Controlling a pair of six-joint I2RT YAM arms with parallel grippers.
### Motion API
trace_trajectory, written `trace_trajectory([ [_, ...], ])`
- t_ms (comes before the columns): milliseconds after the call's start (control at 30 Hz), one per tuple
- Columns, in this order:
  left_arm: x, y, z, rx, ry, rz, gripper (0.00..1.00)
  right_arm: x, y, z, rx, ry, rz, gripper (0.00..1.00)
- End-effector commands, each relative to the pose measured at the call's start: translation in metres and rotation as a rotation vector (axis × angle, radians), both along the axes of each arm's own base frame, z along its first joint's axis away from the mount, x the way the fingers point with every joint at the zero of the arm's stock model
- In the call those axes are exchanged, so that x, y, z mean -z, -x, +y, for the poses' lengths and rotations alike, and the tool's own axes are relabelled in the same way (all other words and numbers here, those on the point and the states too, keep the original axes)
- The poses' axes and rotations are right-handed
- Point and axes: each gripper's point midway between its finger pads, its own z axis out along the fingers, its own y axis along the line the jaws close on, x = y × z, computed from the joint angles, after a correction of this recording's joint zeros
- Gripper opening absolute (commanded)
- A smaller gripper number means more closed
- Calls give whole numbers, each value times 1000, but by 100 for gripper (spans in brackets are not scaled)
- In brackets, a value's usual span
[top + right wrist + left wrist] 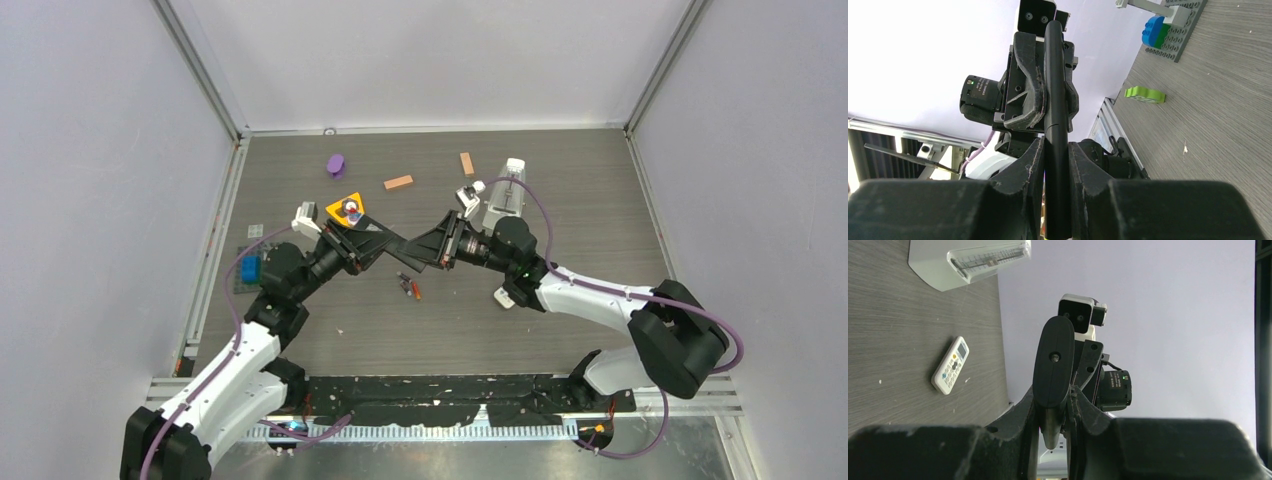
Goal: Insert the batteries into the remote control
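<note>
A black remote control (405,249) hangs in the air above mid-table, held from both ends. My left gripper (385,243) is shut on its left end and my right gripper (428,250) is shut on its right end. In the left wrist view the remote (1053,360) stands edge-on between my left gripper's (1058,407) jaws. In the right wrist view the remote (1055,125) runs up from my right gripper (1055,155) to the other gripper. The batteries (408,287), small dark and red-orange cylinders, lie on the table just below the held remote.
A white remote (505,297) lies by the right forearm and shows in the left wrist view (950,365). A white box (505,200), two orange blocks (398,182), a purple piece (336,165) and a yellow triangle (347,208) sit behind. A grey brick plate (1175,30) lies left.
</note>
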Motion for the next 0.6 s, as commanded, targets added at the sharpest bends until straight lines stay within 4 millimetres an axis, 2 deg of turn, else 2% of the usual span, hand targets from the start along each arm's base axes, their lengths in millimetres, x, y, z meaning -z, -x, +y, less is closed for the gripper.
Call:
trace_trajectory([
  [0, -76, -46, 68, -410, 117, -225, 0, 31, 1, -22, 23, 85, 60, 25],
  [167, -70, -47, 70, -422, 114, -210, 0, 31, -3, -21, 38, 107, 68, 32],
  [267, -68, -48, 69, -421, 114, -203, 0, 34, -6, -22, 50, 126, 80, 41],
  [333, -67, -50, 67, -415, 110, -199, 0, 33, -7, -20, 49, 133, 77, 44],
  [467, -61, -53, 63, -399, 84, -182, 0, 24, -9, -18, 47, 122, 54, 52],
  [567, -48, -58, 62, -402, 28, -148, 0, 17, -13, -17, 53, 122, 39, 56],
])
